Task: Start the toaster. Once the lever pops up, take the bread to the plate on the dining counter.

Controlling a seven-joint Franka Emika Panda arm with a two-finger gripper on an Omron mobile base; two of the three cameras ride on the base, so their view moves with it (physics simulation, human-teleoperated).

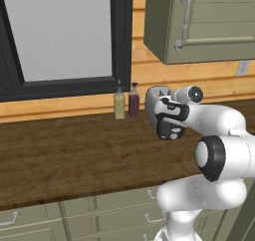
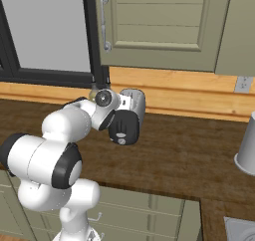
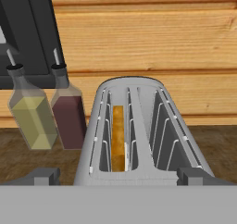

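Note:
The silver-grey toaster [image 3: 139, 140] stands on the wood-topped counter against the wall, its black end panel [image 1: 168, 128] facing the arm. A tan slice of bread [image 3: 118, 137] sits edge-up in its left slot. My gripper [image 3: 118, 174] hovers just above the toaster's near end, looking along the slots. It is open, one fingertip [image 3: 44, 176] to each side, with nothing between them. In the left base view the gripper [image 1: 167, 107] overlaps the toaster's top [image 1: 153, 96]. In the right base view the toaster [image 2: 137, 103] shows behind the wrist. The plate and the dining counter are out of view.
Two small bottles, one yellow [image 3: 30, 114] and one dark red [image 3: 69, 112], stand just left of the toaster. A black-framed window [image 1: 60, 31] and an olive wall cabinet [image 1: 199, 21] hang above. A grey cylinder [image 2: 246, 145] stands far right on the counter [image 1: 74, 150].

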